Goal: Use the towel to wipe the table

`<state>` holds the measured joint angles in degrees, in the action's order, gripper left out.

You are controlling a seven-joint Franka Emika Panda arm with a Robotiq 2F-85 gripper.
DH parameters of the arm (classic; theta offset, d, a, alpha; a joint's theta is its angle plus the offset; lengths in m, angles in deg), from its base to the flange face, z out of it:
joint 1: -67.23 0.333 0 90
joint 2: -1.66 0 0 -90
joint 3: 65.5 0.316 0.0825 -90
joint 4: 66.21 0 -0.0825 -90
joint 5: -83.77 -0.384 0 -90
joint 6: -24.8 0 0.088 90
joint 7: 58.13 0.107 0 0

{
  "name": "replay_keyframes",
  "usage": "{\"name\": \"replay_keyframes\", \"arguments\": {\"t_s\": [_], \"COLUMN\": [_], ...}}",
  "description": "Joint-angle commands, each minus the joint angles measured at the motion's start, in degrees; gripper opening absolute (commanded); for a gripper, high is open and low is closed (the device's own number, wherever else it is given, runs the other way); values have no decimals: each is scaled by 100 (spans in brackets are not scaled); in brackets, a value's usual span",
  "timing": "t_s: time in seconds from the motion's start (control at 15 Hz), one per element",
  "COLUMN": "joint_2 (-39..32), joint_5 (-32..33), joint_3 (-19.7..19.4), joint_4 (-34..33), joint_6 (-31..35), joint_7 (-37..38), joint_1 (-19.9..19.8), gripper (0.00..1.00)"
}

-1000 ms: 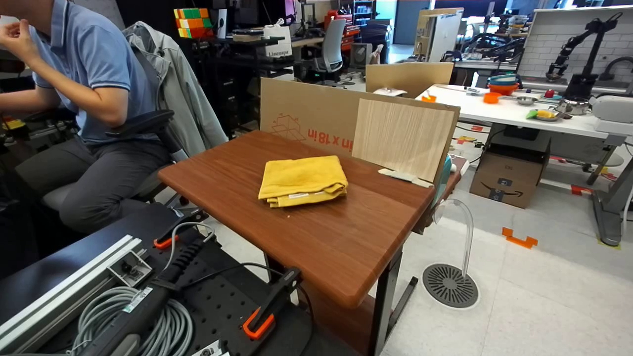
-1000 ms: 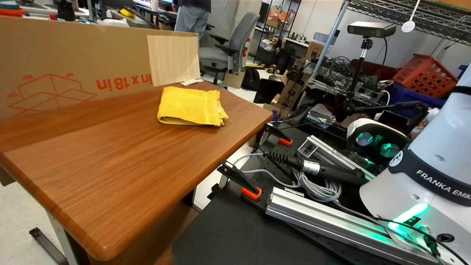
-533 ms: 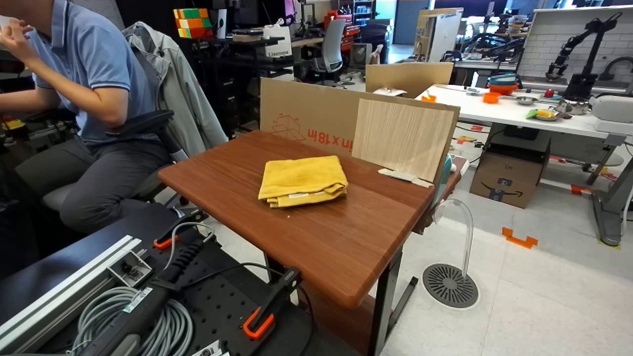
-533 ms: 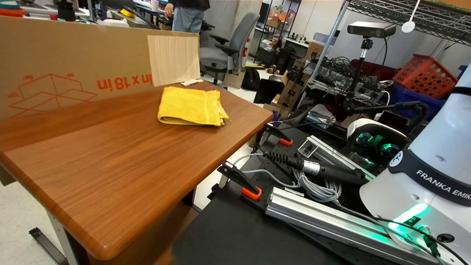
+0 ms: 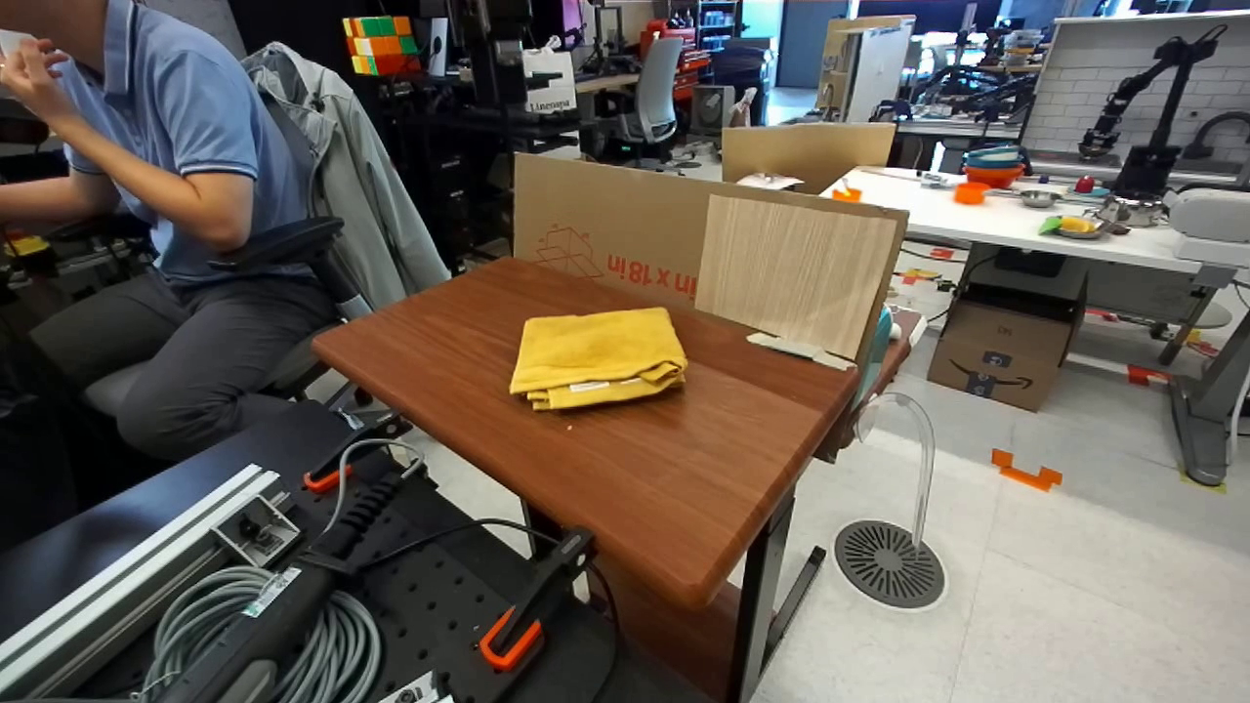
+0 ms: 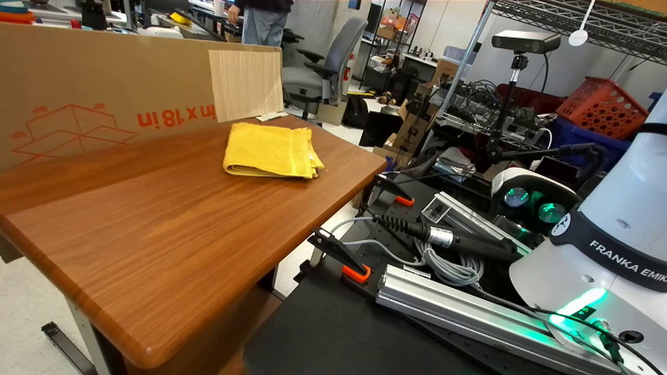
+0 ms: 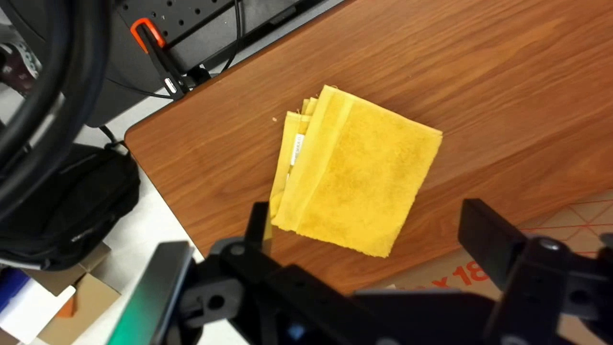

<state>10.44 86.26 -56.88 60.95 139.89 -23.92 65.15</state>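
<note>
The mustard-yellow towel lies folded on the table in both exterior views (image 5: 598, 356) (image 6: 268, 150) and in the wrist view (image 7: 364, 172). Its layered edge with a white tag faces left in the wrist view. The table (image 5: 674, 488) has a glossy reddish-brown wood-grain top, also seen in an exterior view (image 6: 156, 234) and the wrist view (image 7: 206, 143). My gripper (image 7: 366, 207) is open and empty above the table, its fingers wide apart with the towel between and beyond them in the picture. A dark shape, likely my gripper, shows at the top of an exterior view (image 5: 498, 59).
A cardboard panel (image 5: 615, 220) with a wood-patterned board (image 5: 796, 273) stands along one table edge. A black bench with orange-tipped clamps (image 5: 513, 635), coiled cable (image 5: 342, 625) and the robot base (image 6: 599, 297) adjoins the opposite edge. A person (image 5: 186, 176) sits nearby.
A dark shape, likely my gripper, has come down into the top of an exterior view. The towel and table have not moved. A standing person in the background has shifted slightly left.
</note>
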Motion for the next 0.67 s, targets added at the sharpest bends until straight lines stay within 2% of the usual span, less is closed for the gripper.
{"name": "replay_keyframes", "arguments": {"t_s": [0.0,0.07,0.13,0.53,0.6], "joint_2": [-875,-1020,-655,-1102,-1191], "joint_5": [217,353,153,178,100], "joint_3": [-149,-175,-236,-246,-244], "joint_4": [-673,-830,-389,-798,-822], "joint_6": [-126,-431,-81,-244,-51], "joint_7": [517,550,320,338,379], "joint_1": [82,132,171,240,261], "gripper": [100,100,100,100,100]}}
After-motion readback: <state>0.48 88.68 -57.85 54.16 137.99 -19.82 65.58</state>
